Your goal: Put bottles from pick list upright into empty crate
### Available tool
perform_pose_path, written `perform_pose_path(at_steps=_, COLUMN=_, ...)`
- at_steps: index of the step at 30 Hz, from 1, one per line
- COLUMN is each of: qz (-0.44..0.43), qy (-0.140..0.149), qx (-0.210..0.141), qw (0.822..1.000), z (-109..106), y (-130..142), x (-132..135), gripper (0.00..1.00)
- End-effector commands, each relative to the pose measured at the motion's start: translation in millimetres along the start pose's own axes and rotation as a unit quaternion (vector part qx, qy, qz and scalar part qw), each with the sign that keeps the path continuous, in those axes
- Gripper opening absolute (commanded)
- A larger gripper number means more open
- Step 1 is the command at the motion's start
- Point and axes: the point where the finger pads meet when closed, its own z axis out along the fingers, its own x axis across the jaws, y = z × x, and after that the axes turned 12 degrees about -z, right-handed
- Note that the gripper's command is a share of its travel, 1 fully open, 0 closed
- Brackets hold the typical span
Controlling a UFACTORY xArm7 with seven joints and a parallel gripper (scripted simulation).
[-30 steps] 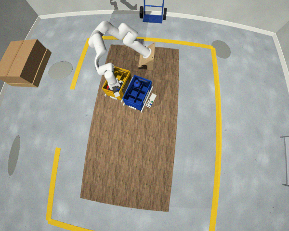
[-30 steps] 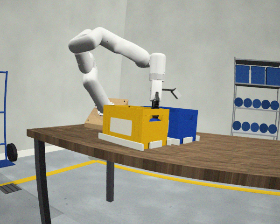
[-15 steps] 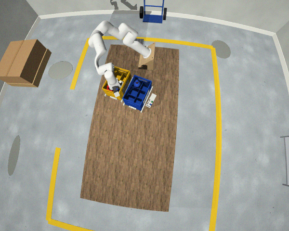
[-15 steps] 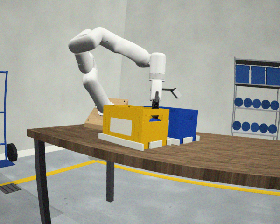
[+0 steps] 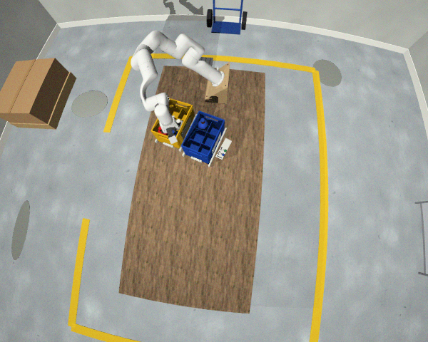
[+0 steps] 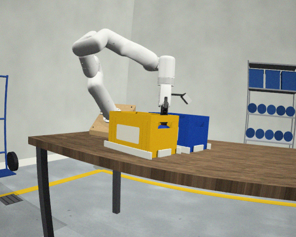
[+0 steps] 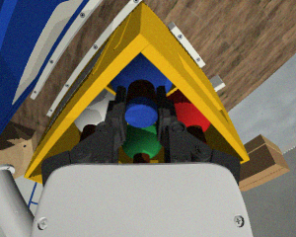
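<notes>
My gripper (image 6: 164, 113) (image 7: 141, 98) points down into the yellow crate (image 5: 186, 125) (image 6: 163, 140) (image 7: 187, 81), shut on the dark neck of a blue-label bottle (image 7: 141, 117) just below its blue cap. That bottle stands in the corner compartment. Beside it are a white-label bottle (image 7: 95, 113), a red-label bottle (image 7: 189, 117) (image 5: 160, 129) and a green-label bottle (image 7: 141, 142). The blue crate (image 5: 215, 147) (image 6: 194, 130) (image 7: 4, 74) holds one blue bottle (image 5: 202, 123) in a back compartment. The pick list (image 5: 226, 144) shows green and blue marks; its counts are too small to read.
The blue crate stands close beside the yellow crate. White rails (image 6: 128, 149) (image 7: 96, 46) edge the crates on the wooden table (image 5: 195, 221) (image 6: 244, 163). The arm's wooden base block (image 5: 223, 88) stands behind them. A cardboard box (image 5: 41, 92) is far left.
</notes>
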Motion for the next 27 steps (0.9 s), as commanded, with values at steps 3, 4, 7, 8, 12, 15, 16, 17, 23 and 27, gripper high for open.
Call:
perform_pose_path(at_steps=3, qz=0.0, qy=0.002, qx=0.003, qw=1.0, z=-2.6, y=-2.0, x=0.7, gripper=0.0)
perform_pose_path(at_steps=4, qz=0.0, qy=0.002, qx=0.003, qw=1.0, z=-2.6, y=-2.0, x=0.7, gripper=0.0)
perform_pose_path(at_steps=7, qz=0.0, qy=0.002, qx=0.003, qw=1.0, z=-2.7, y=-2.0, x=0.7, gripper=0.0)
perform_pose_path(at_steps=8, qz=0.0, qy=0.002, qx=0.003, qw=1.0, z=-2.7, y=-2.0, x=0.7, gripper=0.0)
perform_pose_path(at_steps=12, qz=0.0, qy=0.002, qx=0.003, qw=1.0, z=-2.6, y=-2.0, x=0.7, gripper=0.0)
perform_pose_path(at_steps=15, qz=0.0, qy=0.002, qx=0.003, qw=1.0, z=-2.6, y=-2.0, x=0.7, gripper=0.0)
perform_pose_path(at_steps=16, qz=0.0, qy=0.002, qx=0.003, qw=1.0, z=-2.7, y=-2.0, x=0.7, gripper=0.0)
perform_pose_path(at_steps=17, qz=0.0, qy=0.002, qx=0.003, qw=1.0, z=-2.7, y=-2.0, x=0.7, gripper=0.0)
perform_pose_path(at_steps=23, qz=0.0, qy=0.002, qx=0.003, qw=1.0, z=-2.6, y=-2.0, x=0.7, gripper=0.0)
perform_pose_path(at_steps=27, qz=0.0, qy=0.002, qx=0.003, qw=1.0, z=-7.7, y=-2.0, x=0.7, gripper=0.0)
